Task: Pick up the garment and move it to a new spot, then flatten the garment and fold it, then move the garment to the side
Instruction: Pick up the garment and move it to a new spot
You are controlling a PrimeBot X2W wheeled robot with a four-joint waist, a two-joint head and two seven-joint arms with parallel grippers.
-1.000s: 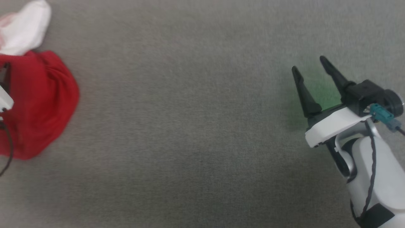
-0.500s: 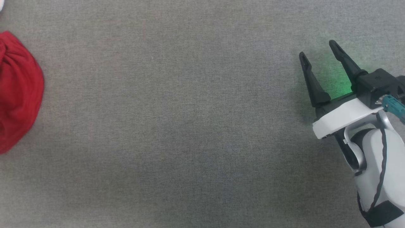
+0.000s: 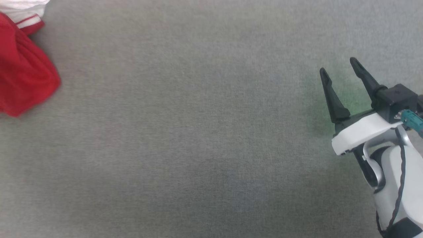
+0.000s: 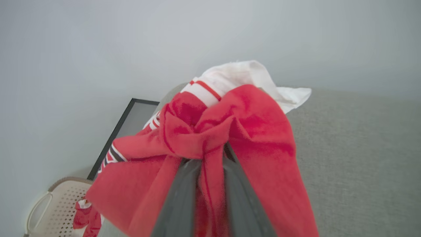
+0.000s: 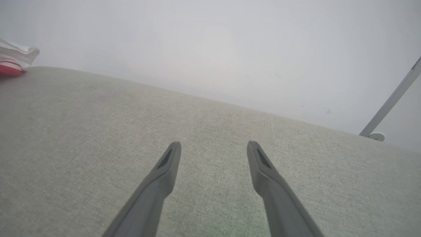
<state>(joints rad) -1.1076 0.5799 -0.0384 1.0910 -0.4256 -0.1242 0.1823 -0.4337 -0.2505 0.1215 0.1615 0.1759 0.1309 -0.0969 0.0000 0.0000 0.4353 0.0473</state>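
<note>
surface: desk [image 3: 205, 138], grey woven covering, flat and unwrinkled | load: garment [image 3: 23, 76], red with white striped trim, bunched at far left edge; cannot tell if it rests on the covering | mark: faint green glow [image 3: 348, 96] toward the right

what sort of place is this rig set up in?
Probably an indoor laundry-folding test setup, though that's not certain. There's a wide grey fabric-covered surface against a plain pale wall, a perforated beige basket nearby, and a crumpled red garment.
</note>
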